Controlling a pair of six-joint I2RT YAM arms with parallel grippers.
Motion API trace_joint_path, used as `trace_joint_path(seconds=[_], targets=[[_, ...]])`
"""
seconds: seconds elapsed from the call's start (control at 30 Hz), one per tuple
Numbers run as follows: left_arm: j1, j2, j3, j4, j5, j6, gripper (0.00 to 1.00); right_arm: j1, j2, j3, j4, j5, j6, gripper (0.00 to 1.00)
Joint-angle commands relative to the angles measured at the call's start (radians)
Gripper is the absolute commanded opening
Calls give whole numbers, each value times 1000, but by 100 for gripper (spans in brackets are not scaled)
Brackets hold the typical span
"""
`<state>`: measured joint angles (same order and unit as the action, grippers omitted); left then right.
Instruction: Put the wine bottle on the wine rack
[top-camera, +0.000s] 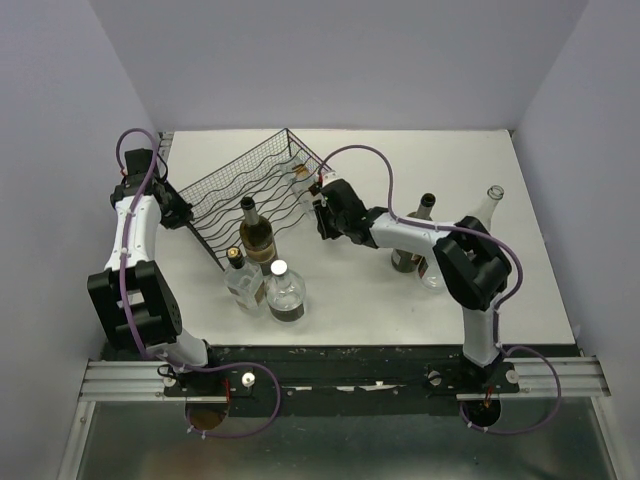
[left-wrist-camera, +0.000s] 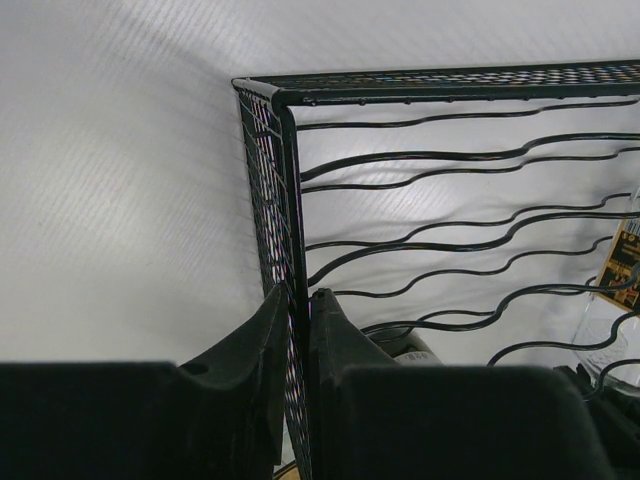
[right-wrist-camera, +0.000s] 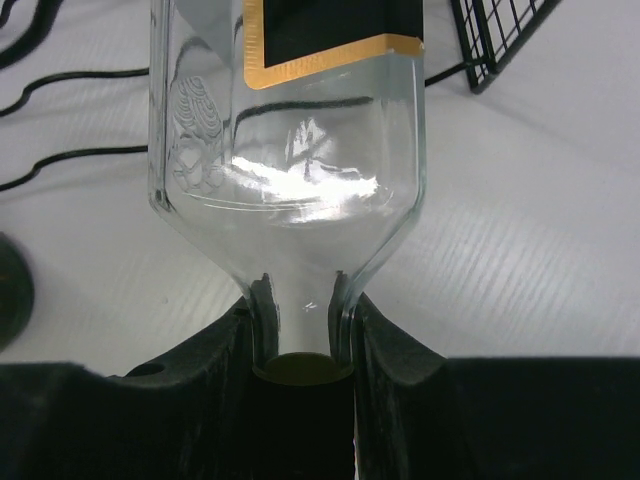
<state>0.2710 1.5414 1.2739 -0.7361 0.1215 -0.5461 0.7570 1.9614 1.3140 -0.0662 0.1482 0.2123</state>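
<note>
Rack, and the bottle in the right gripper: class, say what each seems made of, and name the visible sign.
Rack: probably metal wire with a black, fairly matte coating; thin stiff rods bent into waves, with fine mesh on the side. Bottle: clear, glossy glass; see-through, with sharp white highlights and a raised moulded pattern. Hard plastic seems less likely.

A cream-labelled dark glass bottle (top-camera: 258, 238), a black-capped clear bottle (top-camera: 241, 283) and a silver-capped clear bottle (top-camera: 285, 296) stood clustered upright.

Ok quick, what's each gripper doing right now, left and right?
Left gripper: shut on the top rim of the wine rack.
Right gripper: shut on the neck of the wine bottle.
</note>
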Motion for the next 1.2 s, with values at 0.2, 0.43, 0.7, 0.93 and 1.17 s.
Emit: trace_joint_path(seconds=[0.2, 0.43, 0.7, 0.93, 1.17], targets=[[-4, 8, 77, 1, 55, -12, 0, -4, 93, 215, 201, -6, -13, 0], [-4, 8, 87, 13, 40, -35, 0, -4, 126, 280, 115, 8, -25, 1], [-3, 26, 107, 26, 23, -52, 0, -7, 226, 479, -139, 37, -13, 15], [-6, 54, 137, 24, 15, -60, 0, -15, 241, 496, -167, 47, -10, 49], [-3, 57, 143, 41, 27, -63, 1, -19, 235, 496, -213, 50, -27, 63]])
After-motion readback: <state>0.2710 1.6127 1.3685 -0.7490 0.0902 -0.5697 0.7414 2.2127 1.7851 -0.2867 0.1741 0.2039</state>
